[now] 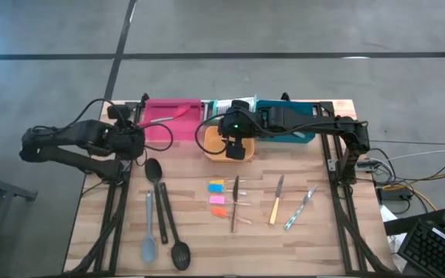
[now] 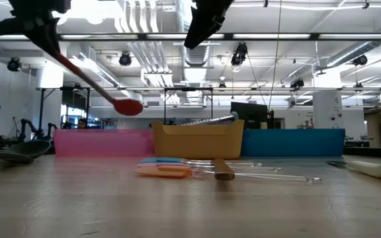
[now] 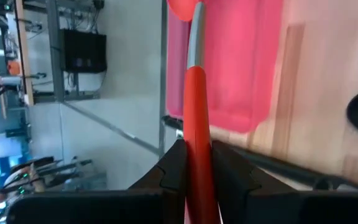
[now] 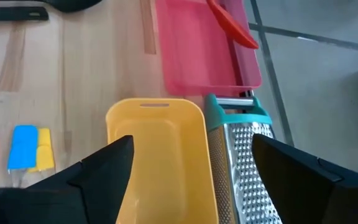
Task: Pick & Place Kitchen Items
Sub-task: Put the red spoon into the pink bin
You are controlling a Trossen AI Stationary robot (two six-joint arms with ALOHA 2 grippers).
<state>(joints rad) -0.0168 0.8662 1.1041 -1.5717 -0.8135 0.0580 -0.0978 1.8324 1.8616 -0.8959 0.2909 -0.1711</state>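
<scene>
Red spoon [image 3: 196, 118] is clamped by its handle between the closed fingers [image 3: 174, 167] of the left claw [image 1: 135, 128], with the spoon's bowl [image 2: 128, 106] raised above the pink tray [image 1: 168, 131] at the far left part of the bench [image 1: 300, 243]. The right claw [image 4: 188, 168] hangs with its fingers [image 4: 101, 168] spread wide and gripping nothing, directly over the orange tray [image 4: 157, 149], which stands between the pink tray and the teal tray [image 1: 304, 136]. A silver ribbed grater [image 4: 244, 168] with a teal handle rests just beside the orange tray. Nearer on the bench, the remaining items lie loose: a black spoon [image 1: 154, 174], a grey-blue spoon [image 1: 148, 232] and a black slotted ladle [image 1: 178, 249] on the left; small yellow, blue, orange and pink pieces [image 1: 218, 193] near the middle, just beside a wood-handled knife [image 1: 235, 205]; a yellow-handled knife [image 1: 276, 202] and a green-handled knife [image 1: 300, 210] to the right, well apart from the trays.
</scene>
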